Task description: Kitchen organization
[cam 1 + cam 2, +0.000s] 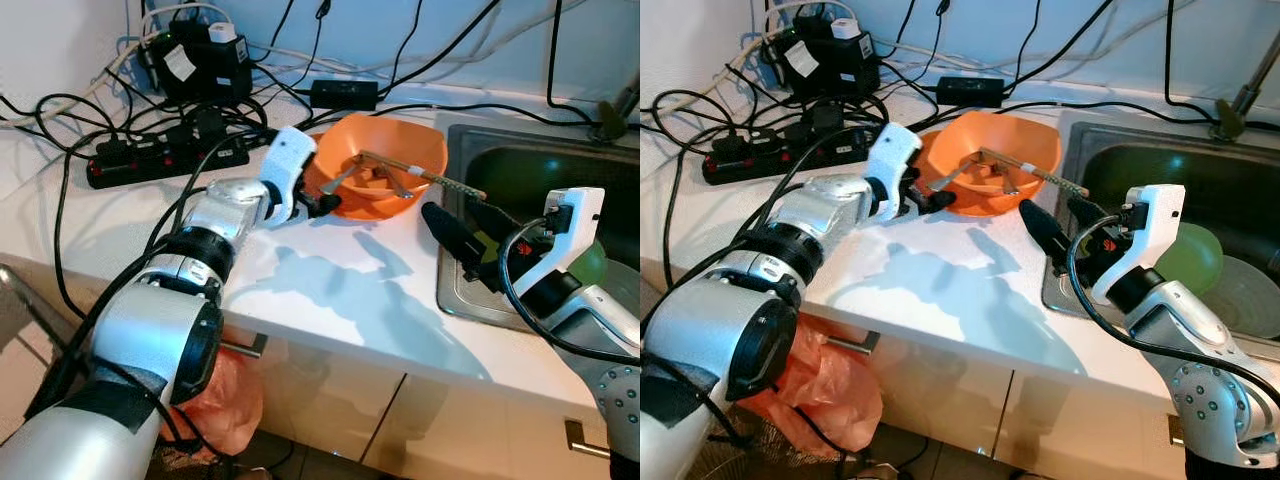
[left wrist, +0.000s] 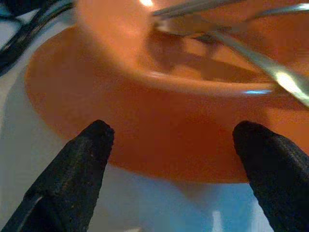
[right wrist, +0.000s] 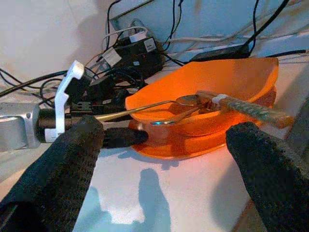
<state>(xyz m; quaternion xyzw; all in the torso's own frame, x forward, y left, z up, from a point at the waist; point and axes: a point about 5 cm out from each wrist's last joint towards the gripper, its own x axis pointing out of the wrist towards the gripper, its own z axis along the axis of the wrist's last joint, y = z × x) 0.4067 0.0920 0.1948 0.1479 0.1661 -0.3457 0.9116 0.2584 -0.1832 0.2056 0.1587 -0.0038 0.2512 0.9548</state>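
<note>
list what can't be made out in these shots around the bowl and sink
- Utensils in the orange bowl: head views, too small and tangled to count.
- Left hand: head views, whether its fingertips touch the bowl's base; left wrist view, bowl blurred.
- Dishes in the sink: green item partly hidden by the right arm, frame edge cuts the grey plate.
- Power strip: sockets buried under cables.

Two arms of brushed silver metal [image 1: 160,330] are seen, built from rounded cylindrical segments joined by black rings. Each wrist is capped by a white plastic housing [image 1: 1152,225], and a looping black cable [image 1: 1080,290] is routed along the right forearm. Small screws dot the grey right elbow joint [image 1: 1210,400], and each arm is ended by long black textured fingers [image 3: 72,159].
</note>
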